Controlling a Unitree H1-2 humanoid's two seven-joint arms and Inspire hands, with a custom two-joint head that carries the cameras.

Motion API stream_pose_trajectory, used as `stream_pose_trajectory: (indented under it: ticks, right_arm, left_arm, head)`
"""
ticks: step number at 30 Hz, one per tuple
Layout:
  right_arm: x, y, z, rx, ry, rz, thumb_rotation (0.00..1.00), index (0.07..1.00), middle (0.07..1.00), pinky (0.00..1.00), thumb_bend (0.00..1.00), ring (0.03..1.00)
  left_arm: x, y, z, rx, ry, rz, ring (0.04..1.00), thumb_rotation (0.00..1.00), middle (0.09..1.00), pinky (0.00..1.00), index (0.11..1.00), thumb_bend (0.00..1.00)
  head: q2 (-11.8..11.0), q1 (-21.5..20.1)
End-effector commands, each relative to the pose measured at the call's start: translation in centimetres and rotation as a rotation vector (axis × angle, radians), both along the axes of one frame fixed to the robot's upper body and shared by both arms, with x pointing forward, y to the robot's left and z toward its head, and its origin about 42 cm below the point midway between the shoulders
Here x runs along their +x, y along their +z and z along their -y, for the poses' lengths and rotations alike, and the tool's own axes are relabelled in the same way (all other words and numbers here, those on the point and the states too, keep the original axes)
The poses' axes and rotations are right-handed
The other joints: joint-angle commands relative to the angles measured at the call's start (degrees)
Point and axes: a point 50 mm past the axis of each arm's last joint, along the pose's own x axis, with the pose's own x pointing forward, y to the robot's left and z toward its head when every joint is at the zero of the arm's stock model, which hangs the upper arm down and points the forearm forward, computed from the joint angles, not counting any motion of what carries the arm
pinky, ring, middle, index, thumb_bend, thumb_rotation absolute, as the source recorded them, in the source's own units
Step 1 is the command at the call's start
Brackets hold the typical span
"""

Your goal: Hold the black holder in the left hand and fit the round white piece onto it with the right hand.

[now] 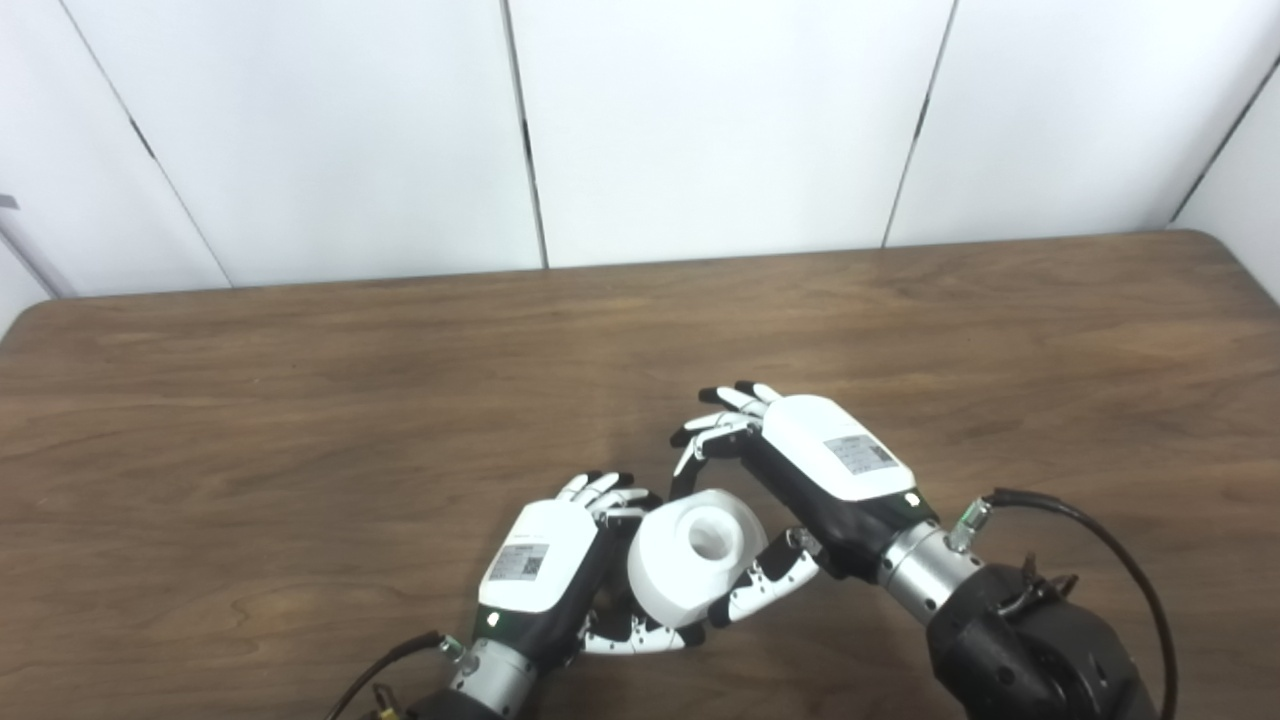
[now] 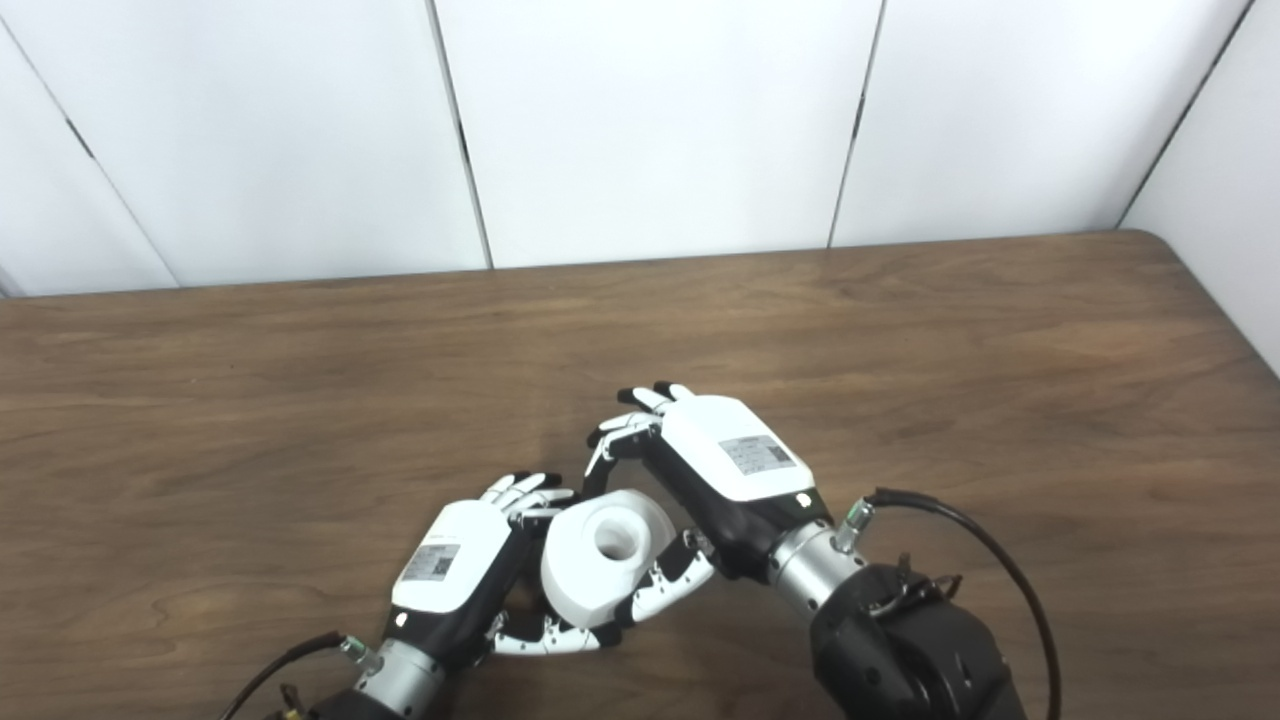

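The round white piece [image 1: 680, 572], a thick disc with a hole [image 1: 712, 540] in its face, sits tilted between my two hands near the table's front edge. My left hand [image 1: 545, 560] is closed against its left side, with its thumb [image 1: 640, 637] under the piece. The black holder is almost wholly hidden inside that grip and behind the white piece. My right hand [image 1: 800, 470] comes in from the right. Its fingers [image 1: 715, 432] curl over the far side of the piece and its thumb [image 1: 765, 585] presses the near right edge. The same grouping appears in the right eye view, around the white piece [image 2: 590, 565].
A brown wooden table [image 1: 300, 400] stretches wide to the left, right and back of the hands. White wall panels [image 1: 700, 120] stand behind its far edge. A black cable [image 1: 1100, 530] loops off my right wrist.
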Motion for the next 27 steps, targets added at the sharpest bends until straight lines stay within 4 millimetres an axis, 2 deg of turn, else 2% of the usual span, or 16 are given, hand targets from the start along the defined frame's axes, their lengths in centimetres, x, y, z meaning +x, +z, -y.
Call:
stream_pose_trajectory:
  ticks: [1, 27]
  right_arm:
    - [0.23, 0.55, -0.38, -0.005, 0.001, 0.047, 0.14, 0.482, 0.795, 0.99, 0.52, 0.940]
    - [0.72, 0.27, -0.67, -0.116, 0.013, -0.017, 0.15, 0.488, 0.812, 0.98, 0.52, 0.944]
  left_arm:
    - [-0.41, -1.15, 0.38, 0.063, -0.027, -0.052, 0.898, 0.05, 0.803, 0.94, 0.486, 0.52]
    - [-0.65, -0.41, 1.01, 0.062, -0.033, -0.056, 0.896, 0.05, 0.805, 0.94, 0.486, 0.52]
  head:
    - [0.2, -0.1]
    - [1.6, 0.7]
